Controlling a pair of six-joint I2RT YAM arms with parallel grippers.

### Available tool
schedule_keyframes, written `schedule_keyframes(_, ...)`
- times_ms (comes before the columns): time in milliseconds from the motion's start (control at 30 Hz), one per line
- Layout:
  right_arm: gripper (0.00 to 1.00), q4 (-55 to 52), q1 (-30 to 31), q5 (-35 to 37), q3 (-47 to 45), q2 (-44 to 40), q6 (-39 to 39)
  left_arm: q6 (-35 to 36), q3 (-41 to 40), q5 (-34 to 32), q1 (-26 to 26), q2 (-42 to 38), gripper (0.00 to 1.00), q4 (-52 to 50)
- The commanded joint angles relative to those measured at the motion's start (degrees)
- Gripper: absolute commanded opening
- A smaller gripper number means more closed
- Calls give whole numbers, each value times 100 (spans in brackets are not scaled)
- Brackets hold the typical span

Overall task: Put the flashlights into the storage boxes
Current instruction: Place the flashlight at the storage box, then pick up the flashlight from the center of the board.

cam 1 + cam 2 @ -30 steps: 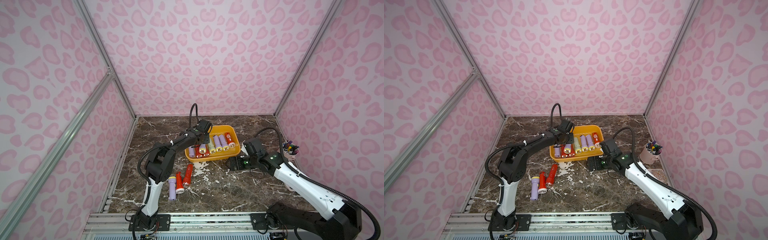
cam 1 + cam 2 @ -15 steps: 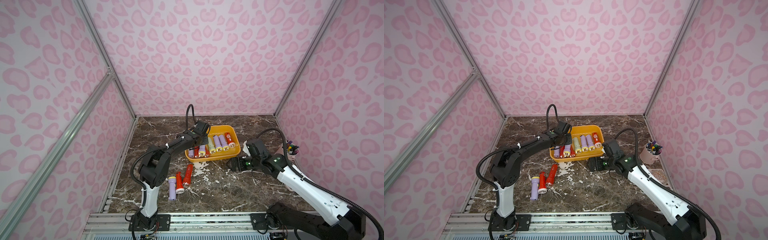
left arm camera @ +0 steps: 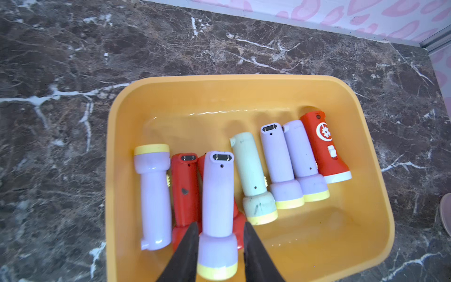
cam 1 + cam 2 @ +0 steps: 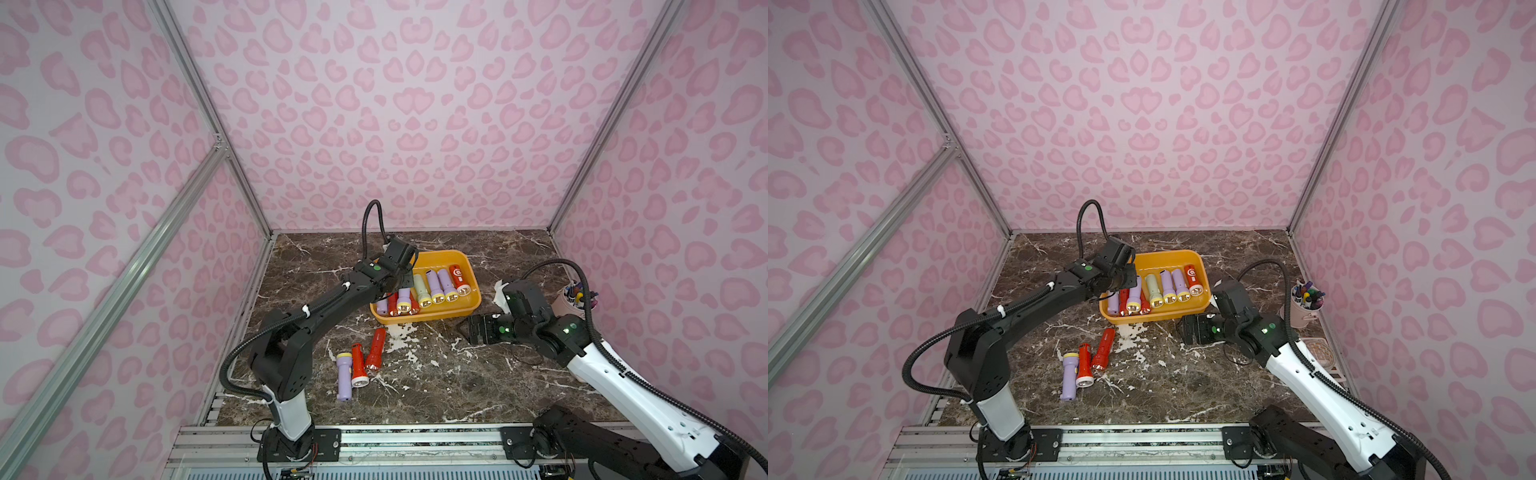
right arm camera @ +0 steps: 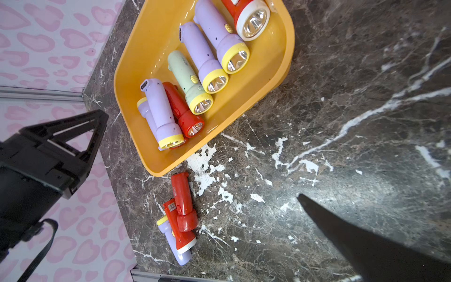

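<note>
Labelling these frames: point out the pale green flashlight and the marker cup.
pale green flashlight (image 3: 249, 166): left wrist view, middle of its body.
marker cup (image 4: 1301, 316): in a top view, pink side wall.

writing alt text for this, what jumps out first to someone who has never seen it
The yellow tray on the far half of the marble table catches the eye first, a row of flashlights inside and the left gripper part open above a lilac flashlight lying across red ones. Three more flashlights lie loose in front of it, all boxed in by loud pink heart-print walls.
</note>
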Motion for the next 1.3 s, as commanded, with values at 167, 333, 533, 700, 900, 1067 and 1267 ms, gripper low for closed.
schedule_keyframes(167, 99, 94, 538, 263, -360, -160, 343, -451, -1793, -670, -336, -1558, 45, -571)
schedule_keyframes(333, 99, 342, 1453, 638, -664, -209, 824, -903, -2707, -916, -676, -2405, 58, -906)
schedule_keyframes(533, 99, 686, 2705, 1295, -1075, -418, 1600, -969, -3210, -804, -943, -2787, 59, -1021)
schedule_keyframes(700, 99, 614, 3365, 1826, -1187, -679, 1999, -812, -3251, -873, -1000, -2646, 59, -940)
schedule_keyframes(900, 99, 281, 3469, 2095, -1226, -1130, 2138, -596, -3070, -810, -999, -2101, 62, -728)
schedule_keyframes(1067, 99, 26, 3432, 2194, -1184, -1300, 2122, -385, -2943, -723, -991, -1544, 61, -476)
schedule_keyframes(1267, 99, -154, 2875, 1910, -1197, -1499, 1919, -126, -2735, -495, -760, -966, 61, -175)
